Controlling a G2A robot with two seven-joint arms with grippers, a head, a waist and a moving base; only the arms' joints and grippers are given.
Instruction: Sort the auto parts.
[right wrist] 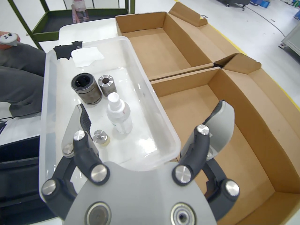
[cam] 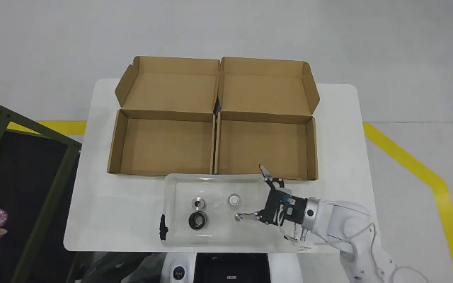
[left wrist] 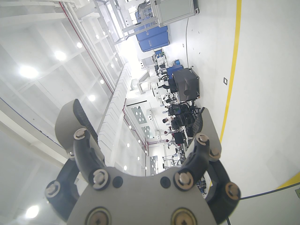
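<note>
The left gripper (left wrist: 140, 106) and right gripper (right wrist: 151, 107) are being held with jaws apart, the latter over a clear plastic tray (right wrist: 45, 87).

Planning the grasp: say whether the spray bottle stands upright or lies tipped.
Upright. The spray bottle stands on its base in the clear tray, white cap up.

On the far half of the table (cam: 92, 212), the left cardboard box (cam: 164, 147) and the right cardboard box (cam: 265, 147) are set side by side, touching. A plastic tray (cam: 205, 175) is placed just before them, along the near edge. In the tray, a linear bearing (cam: 196, 221) is stood toward the left end, with a steel bushing (cam: 197, 205) just behind it. A spray bottle (cam: 234, 200) is stood upright to their right, and a small knob (right wrist: 101, 137) is set beside the bottle, nearer the tray's front wall.
</note>
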